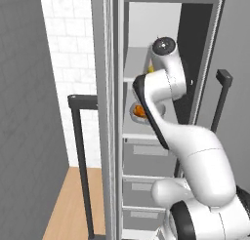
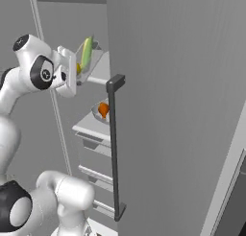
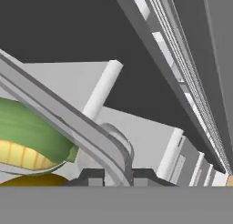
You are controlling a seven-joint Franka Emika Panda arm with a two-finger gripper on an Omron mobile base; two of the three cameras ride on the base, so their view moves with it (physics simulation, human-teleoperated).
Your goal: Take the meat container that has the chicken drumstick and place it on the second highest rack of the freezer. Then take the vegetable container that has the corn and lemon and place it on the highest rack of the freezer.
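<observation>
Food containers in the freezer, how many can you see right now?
2. The corn container is tilted at the upper shelf, held in the gripper. The chicken container sits on the shelf below. Others may be hidden.

arm: rises from lower right of the left base view, folds at the elbow mid-frame, reaches up to upper centre | wrist: bent sideways at upper left of the right base view | gripper (image 3: 116, 176): at bottom centre of the hand view, fingers clamped on the rim of the vegetable container (image 3: 68, 123), tilted
</observation>
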